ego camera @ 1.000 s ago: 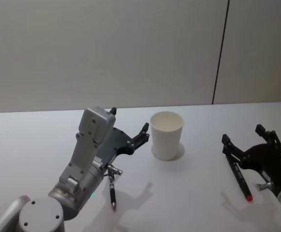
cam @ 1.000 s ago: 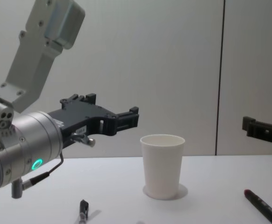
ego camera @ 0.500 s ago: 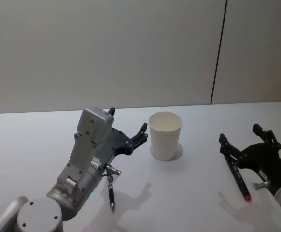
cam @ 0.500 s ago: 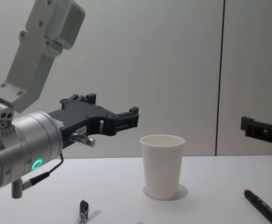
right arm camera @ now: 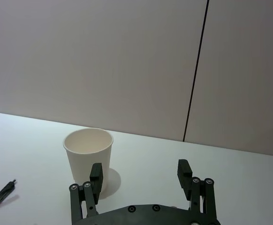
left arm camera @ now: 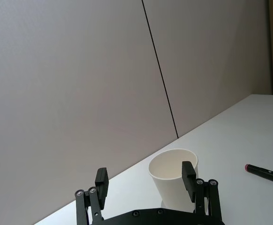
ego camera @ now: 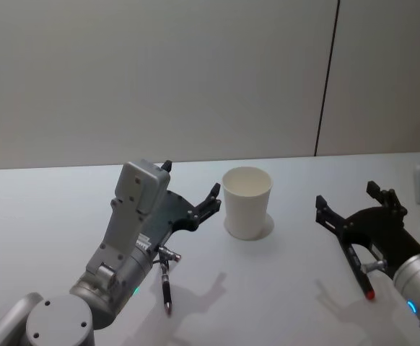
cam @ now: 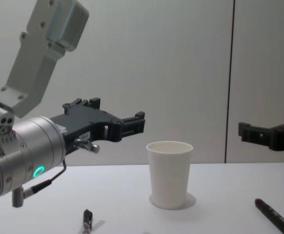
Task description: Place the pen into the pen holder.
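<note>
Right hand [ego camera: 345, 194], open and empty, has edged toward the pen holder [ego camera: 247, 205]; left hand [ego camera: 193, 177] open, idle; red-tipped pen [ego camera: 359, 272] and dark pen [ego camera: 167, 288] lie unpicked on the desk [ego camera: 51, 209].

Pen holder [ego camera: 247, 210] standing mid-surface [ego camera: 51, 209]; left gripper [ego camera: 192, 179] hovering just left, crowding that side; pens lying near and right.

Pen holder [ego camera: 247, 209]: plain white, no pattern.
Right-side pen [ego camera: 364, 282]: black barrel, red end.
Left-side pen [ego camera: 167, 290]: black.
Left gripper [ego camera: 192, 177]: black.
Left arm [ego camera: 120, 249]: silver-grey, with a green light ring [cam: 38, 171].
Right gripper [ego camera: 346, 194]: black.
Table [ego camera: 282, 288]: white.
Wall [ego camera: 159, 79]: pale grey, one dark vertical seam [ego camera: 327, 79].
</note>
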Controlling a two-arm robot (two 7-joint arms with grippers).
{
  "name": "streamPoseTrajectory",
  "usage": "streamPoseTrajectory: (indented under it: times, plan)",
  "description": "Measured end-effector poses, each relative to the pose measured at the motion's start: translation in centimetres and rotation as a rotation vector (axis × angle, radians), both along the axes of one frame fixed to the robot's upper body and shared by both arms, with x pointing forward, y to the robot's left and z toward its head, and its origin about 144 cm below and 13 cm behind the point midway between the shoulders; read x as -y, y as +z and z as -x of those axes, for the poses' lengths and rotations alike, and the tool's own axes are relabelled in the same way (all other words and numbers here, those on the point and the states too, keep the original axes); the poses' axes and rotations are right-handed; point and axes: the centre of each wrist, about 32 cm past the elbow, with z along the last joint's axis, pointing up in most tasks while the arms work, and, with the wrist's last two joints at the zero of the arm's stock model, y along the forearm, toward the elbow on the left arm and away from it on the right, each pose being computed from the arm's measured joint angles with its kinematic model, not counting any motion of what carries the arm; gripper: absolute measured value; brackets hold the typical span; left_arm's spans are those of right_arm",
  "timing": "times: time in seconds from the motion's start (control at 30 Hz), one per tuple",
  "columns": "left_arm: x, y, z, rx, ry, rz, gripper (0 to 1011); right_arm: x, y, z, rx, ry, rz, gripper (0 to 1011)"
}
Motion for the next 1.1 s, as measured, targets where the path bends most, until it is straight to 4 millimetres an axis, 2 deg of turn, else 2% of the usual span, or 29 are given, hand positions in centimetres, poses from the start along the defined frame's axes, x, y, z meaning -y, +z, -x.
streamPoseTrajectory:
  times: [0.47,0.77,1.1]
  plan:
    - [0.0,0.0,0.0,0.000,0.000,0.000,1000,-0.8,2.8,-1.8,-0.126,-0.034,0.030,1001]
    - [0.0,0.0,0.0,0.000,0.000,0.000,1000,-0.4,4.4,-3.3,-0.243,-0.006,0.032,1001]
    - [0.0,0.0,0.0,0.000,0.000,0.000,1000,0.3,5.3,-4.9,-0.356,0.022,0.035,1001]
